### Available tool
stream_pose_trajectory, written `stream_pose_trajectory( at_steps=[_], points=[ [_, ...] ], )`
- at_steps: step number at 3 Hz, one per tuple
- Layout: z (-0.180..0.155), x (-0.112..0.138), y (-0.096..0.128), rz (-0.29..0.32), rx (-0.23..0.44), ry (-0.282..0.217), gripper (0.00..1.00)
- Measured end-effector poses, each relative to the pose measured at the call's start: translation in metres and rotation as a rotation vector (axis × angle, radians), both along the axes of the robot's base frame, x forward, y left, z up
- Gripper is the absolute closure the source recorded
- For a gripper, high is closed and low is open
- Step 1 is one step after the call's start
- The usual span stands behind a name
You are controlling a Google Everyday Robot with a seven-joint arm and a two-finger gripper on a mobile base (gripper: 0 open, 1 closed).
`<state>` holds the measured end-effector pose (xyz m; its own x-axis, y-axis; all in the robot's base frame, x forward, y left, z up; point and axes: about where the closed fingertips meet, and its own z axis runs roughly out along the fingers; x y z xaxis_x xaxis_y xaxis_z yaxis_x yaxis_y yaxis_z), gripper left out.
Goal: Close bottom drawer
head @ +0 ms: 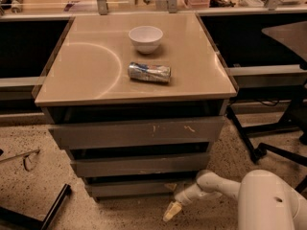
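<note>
The bottom drawer [129,188] is the narrowest and lowest of three grey-brown drawer fronts under the tan counter. Its plain low front stands only slightly proud of the cabinet, below the mid-width drawer [139,165] and the widest drawer [136,132] with pale scratches. My gripper [171,211] hangs at the end of the white arm, low over the speckled floor, just in front of the bottom drawer's right half, not touching it.
On the counter [86,80] stand a white bowl [146,38] and a crushed can [149,72] lying on its side. A black chair base [268,143] is to the right. A dark bar [53,207] and a wire [24,158] lie on the floor at left.
</note>
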<state>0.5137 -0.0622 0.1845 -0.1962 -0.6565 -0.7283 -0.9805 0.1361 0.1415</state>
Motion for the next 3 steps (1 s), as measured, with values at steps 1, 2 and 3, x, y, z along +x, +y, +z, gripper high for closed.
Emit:
stream_pose_trajectory(
  at_steps=[1, 2, 3],
  points=[
    [0.0, 0.0, 0.0, 0.0, 0.0, 0.0, 0.0],
    [0.002, -0.013, -0.005, -0.028, -0.004, 0.0, 0.0],
    [0.019, -0.035, -0.023, -0.103, -0.014, -0.025, 0.0]
  ],
)
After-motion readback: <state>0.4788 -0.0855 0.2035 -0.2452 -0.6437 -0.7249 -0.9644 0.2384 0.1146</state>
